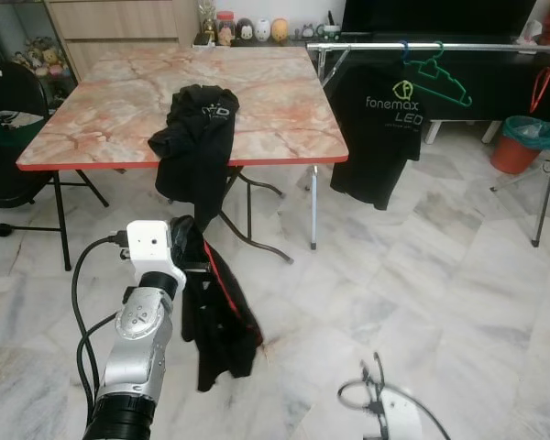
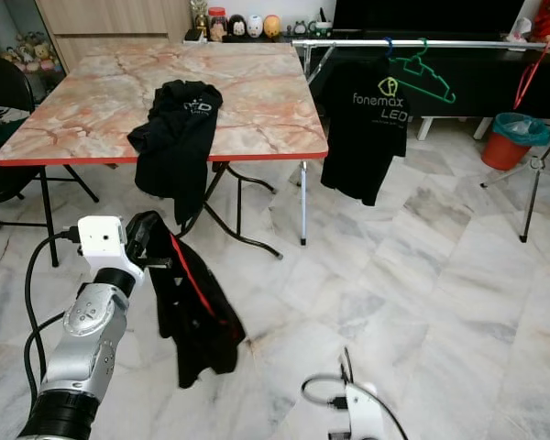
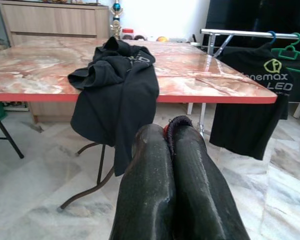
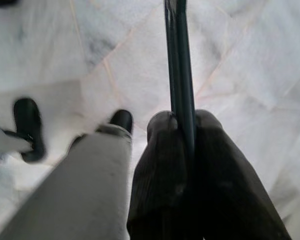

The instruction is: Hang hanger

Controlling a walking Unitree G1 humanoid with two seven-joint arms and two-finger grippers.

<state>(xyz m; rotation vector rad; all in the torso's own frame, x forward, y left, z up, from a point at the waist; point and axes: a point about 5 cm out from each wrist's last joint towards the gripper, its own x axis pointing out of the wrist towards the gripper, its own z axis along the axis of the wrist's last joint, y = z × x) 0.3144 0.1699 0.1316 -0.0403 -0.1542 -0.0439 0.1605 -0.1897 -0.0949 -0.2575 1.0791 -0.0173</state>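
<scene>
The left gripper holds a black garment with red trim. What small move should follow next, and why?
Probably step forward and to the right toward the silver clothes rail. The left gripper is shut on the black garment, which hangs low above the marble floor, while the rail stands beyond the marble-patterned table.

Black shirt (image 1: 215,312) (red trim (image 1: 222,275)); pink-marbled table (image 1: 101,110); green hanger (image 1: 437,75).

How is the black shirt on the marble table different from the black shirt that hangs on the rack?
The shirt on the table lies crumpled, draped over the table's front edge; the shirt on the rack hangs flat from the rail. The rack shirt's logo reads clearly; the table shirt's print is mostly folded away. Both are black with light print.
</scene>
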